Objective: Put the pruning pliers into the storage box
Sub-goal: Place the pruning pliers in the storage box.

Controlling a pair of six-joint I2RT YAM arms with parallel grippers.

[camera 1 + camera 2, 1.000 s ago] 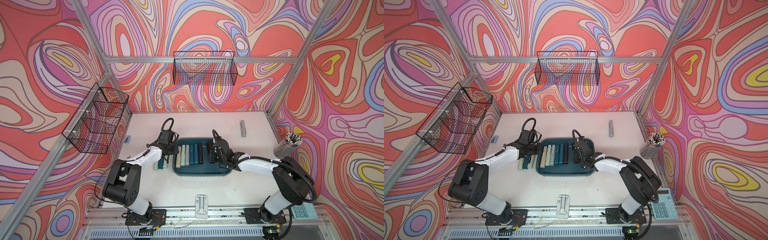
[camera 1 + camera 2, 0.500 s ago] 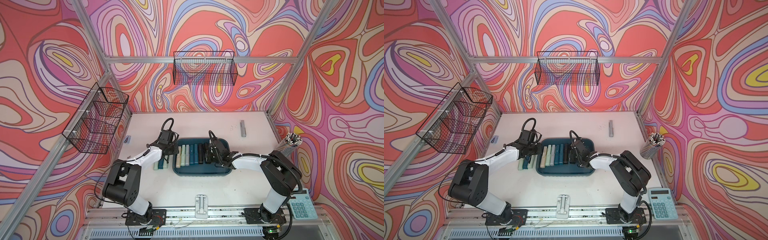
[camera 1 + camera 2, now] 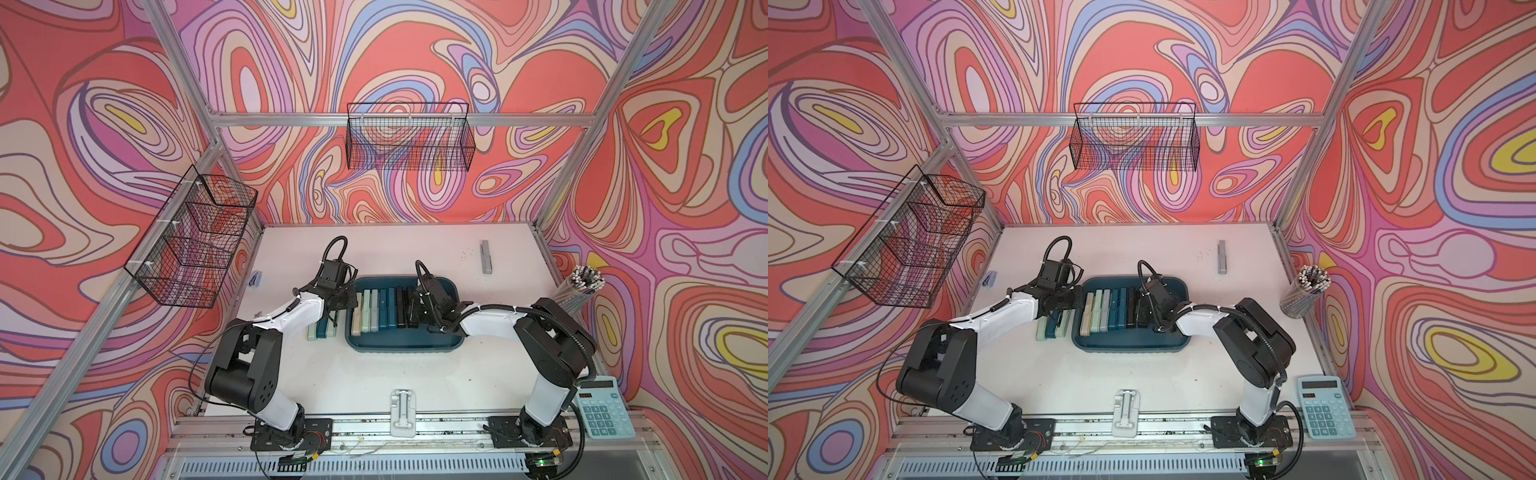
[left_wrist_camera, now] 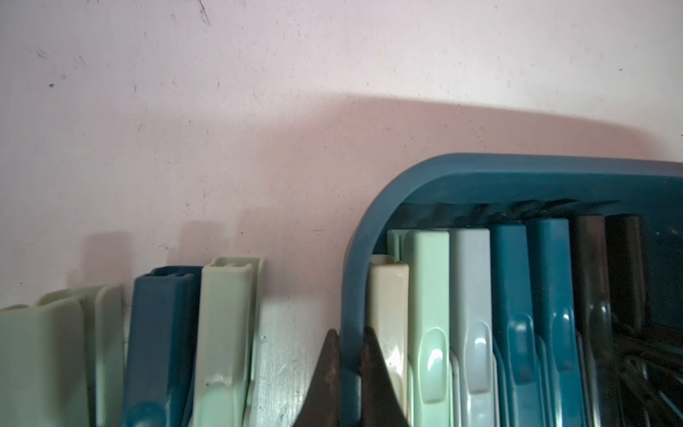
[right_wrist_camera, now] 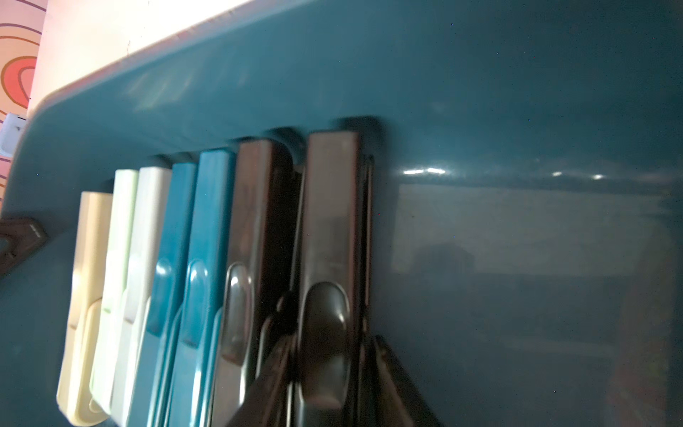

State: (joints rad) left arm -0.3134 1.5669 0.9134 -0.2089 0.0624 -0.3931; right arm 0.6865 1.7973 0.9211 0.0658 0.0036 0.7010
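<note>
left gripper (image 4: 351, 334) is pinched shut on the storage box (image 3: 405, 348) left wall | right gripper (image 5: 329, 366) is set around the rightmost black pliers (image 5: 332, 222), tight or loose cannot be told | seven pruning pliers (image 3: 376, 309) are lined up in the box | loose pliers (image 3: 321, 328) are left on the table (image 3: 374, 382) just left of it

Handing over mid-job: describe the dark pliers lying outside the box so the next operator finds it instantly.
Find the storage box, the dark teal tray mid-table. On the table, just outside its short end on the side of the left arm, lies a short row of pliers. The dark teal pliers are the only dark one there, with pale green pliers on either side.
</note>
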